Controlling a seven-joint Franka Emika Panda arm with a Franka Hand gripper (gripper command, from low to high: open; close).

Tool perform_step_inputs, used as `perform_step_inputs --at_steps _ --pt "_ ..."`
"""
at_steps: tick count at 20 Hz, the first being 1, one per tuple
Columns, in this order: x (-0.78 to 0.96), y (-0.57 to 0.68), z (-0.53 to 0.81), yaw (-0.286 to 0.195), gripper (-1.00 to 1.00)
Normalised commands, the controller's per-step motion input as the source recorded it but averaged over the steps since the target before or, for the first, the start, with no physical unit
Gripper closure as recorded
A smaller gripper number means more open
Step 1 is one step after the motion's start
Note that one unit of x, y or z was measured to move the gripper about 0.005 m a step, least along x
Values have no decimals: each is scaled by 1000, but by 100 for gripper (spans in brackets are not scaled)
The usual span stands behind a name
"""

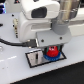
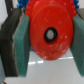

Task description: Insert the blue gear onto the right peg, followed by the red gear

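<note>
In the exterior view, the gripper (image 1: 51, 50) hangs over the white, black-framed plate (image 1: 35, 59) on the table (image 1: 15, 70), its fingers clamped on the red gear (image 1: 52, 50). The blue gear (image 1: 50, 57) lies flat just beneath the red one, at the plate's end toward the exterior view's right. In the wrist view, two teal pads (image 2: 21, 42) press the red gear (image 2: 50, 32) from both sides, its centre hole visible.

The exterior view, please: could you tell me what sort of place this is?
Probably a robotics lab bench: a white table bearing a black-framed plate, where the gripper holds a red gear above a blue gear.
</note>
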Motion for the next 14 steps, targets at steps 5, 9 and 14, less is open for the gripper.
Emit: perform_step_inputs --at_steps 5,9,14 --pt "33 56 269 0 -100" --pt "-4 100 452 0 -100" --pt "3 64 428 0 -100"
